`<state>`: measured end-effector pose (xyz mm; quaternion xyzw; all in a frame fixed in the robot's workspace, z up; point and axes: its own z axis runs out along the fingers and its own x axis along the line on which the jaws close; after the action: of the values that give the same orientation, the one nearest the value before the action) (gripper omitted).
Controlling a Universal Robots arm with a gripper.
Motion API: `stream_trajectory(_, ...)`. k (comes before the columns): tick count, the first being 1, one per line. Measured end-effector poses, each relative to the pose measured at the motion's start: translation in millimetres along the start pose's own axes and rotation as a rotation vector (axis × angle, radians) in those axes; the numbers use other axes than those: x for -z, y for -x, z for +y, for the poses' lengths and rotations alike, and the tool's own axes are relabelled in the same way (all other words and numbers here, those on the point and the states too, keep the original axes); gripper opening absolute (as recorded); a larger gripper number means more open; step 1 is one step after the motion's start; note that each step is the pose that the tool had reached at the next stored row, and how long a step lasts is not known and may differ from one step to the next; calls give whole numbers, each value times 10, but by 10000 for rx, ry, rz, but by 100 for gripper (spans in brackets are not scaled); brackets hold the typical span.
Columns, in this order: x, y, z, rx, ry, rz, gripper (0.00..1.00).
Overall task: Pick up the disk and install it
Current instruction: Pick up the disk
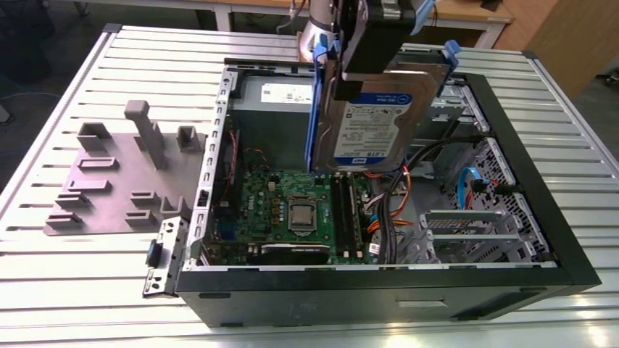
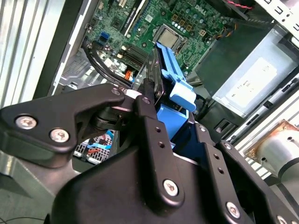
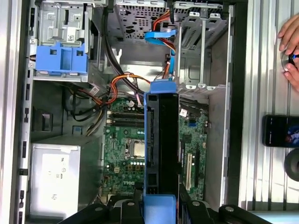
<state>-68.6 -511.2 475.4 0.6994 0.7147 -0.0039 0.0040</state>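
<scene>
Picked up already. Holding the disk (image 1: 372, 134) clamped in gripper (image 1: 370, 78), edge-down above computer case (image 1: 338, 301). Not installed yet.

Silver disk (image 1: 372, 127), white-and-blue label, blue frame. Green motherboard (image 1: 290, 210). Black case (image 1: 387, 293). Pale table (image 1: 58, 290), ribbed stripes. Grey fixture plate (image 1: 111, 185), exterior view's left.

The arm (image 1: 312, 32) stands over the far half of the table (image 1: 106, 283) in the exterior view, wrist turned so the gripper (image 1: 372, 72) points straight down. Its two black fingers (image 2: 148, 116) are clamped on the upper end of the disk (image 1: 372, 130), one on each side. The disk hangs upright below them, seen edge-on in both wrist views.
</scene>
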Motion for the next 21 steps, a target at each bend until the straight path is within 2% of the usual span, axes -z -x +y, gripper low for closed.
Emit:
stream_trajectory(8, -31, 24, 23, -341, -3, -1, 36)
stream_trajectory(16, -40, 149, 50, -351, -4, -4, 36)
stream_trajectory(18, -44, 168, 69, -352, -4, -7, 36)
stream_trajectory(21, -51, 182, 137, -352, -3, -10, 36)
